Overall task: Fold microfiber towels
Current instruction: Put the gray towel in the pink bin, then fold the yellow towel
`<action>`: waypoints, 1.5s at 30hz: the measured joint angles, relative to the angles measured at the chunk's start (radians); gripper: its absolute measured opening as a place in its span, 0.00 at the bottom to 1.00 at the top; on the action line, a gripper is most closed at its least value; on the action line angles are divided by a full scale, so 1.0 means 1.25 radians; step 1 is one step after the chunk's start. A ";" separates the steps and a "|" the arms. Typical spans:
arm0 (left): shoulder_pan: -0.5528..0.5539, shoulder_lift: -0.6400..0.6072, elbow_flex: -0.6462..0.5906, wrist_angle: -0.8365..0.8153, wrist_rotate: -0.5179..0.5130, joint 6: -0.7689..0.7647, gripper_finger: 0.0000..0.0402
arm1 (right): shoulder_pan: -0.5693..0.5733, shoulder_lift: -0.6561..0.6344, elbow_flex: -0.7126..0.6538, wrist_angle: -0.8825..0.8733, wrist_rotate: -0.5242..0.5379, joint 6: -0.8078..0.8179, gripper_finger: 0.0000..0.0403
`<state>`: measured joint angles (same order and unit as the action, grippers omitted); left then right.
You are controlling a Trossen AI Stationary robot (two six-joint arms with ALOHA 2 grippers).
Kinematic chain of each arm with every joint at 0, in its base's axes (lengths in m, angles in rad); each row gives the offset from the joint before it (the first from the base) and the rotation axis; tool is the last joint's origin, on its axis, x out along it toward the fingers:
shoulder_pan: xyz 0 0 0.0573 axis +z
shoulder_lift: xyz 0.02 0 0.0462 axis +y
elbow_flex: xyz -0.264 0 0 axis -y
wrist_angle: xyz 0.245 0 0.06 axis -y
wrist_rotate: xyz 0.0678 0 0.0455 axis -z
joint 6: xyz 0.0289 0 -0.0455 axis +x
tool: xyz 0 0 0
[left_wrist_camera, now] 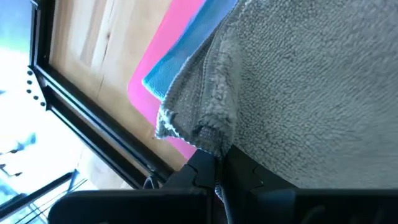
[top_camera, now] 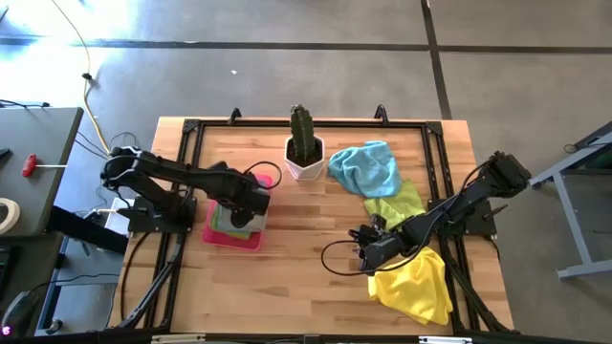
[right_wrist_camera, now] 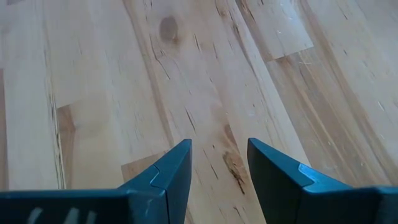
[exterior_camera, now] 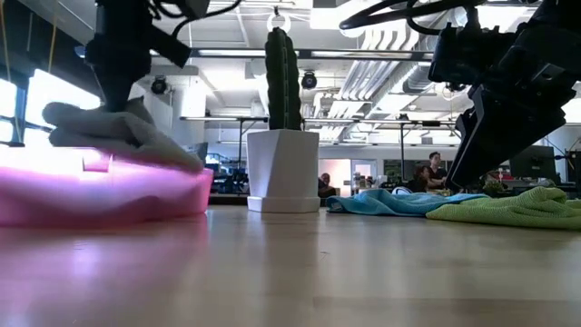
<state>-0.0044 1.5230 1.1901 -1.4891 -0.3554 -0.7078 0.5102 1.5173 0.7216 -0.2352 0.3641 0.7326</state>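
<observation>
A grey towel (left_wrist_camera: 311, 81) lies on top of a folded light blue towel (left_wrist_camera: 180, 56) in the pink tray (top_camera: 229, 237) at the table's left. My left gripper (left_wrist_camera: 214, 163) is above the tray, shut on the grey towel. My right gripper (right_wrist_camera: 219, 168) hovers open over bare wood right of the table's middle, nothing between its fingers. Beside it lie a yellow towel (top_camera: 416, 287) near the front edge, a lime green towel (top_camera: 400, 204) and a crumpled light blue towel (top_camera: 366, 167) farther back. My left gripper pinches a bunched, hemmed edge of the grey towel (left_wrist_camera: 206, 134) between its two shut fingers. The fingers slant down onto it from above. The rest of the towel rests on the stack in the pink tray, with one side drooping over the tray's rim (exterior_camera: 177, 154).
A cactus in a white pot (top_camera: 304, 153) stands at the back middle of the table. A black frame (top_camera: 191, 129) runs around the wooden top. Bare wood lies between the tray and my right gripper.
</observation>
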 joint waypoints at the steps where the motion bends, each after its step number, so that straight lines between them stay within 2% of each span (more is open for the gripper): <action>1: 0.000 0.000 -0.012 0.004 -0.001 -0.003 0.00 | 0.000 0.000 0.000 0.000 0.000 0.000 0.37; 10: 0.004 0.000 -0.072 0.037 -0.013 0.003 0.00 | 0.000 0.000 0.000 0.000 0.000 0.000 0.37; 14: 0.004 0.000 -0.078 0.036 0.009 -0.034 0.02 | 0.000 0.000 0.000 0.000 0.000 0.000 0.37; 19: -0.007 -0.006 -0.072 0.014 0.025 -0.061 0.14 | 0.000 0.000 0.000 0.000 0.000 0.000 0.37; 25: -0.041 -0.080 0.022 -0.026 0.023 -0.081 0.35 | 0.000 0.000 0.000 0.000 0.000 0.000 0.37; 28: -0.058 -0.125 0.053 -0.018 0.005 -0.083 0.42 | 0.000 0.000 0.000 0.000 0.000 0.000 0.37; 35: -0.119 -0.167 0.053 0.151 -0.012 -0.141 0.46 | 0.000 0.000 0.000 0.001 0.000 0.000 0.37; 45: -0.266 -0.103 0.052 0.467 -0.021 -0.028 0.46 | 0.000 0.000 0.000 0.005 0.000 0.000 0.37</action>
<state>-0.3368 1.3944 1.2550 -0.9054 -0.3818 -0.7424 0.5106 1.5173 0.7212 -0.2287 0.3637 0.7326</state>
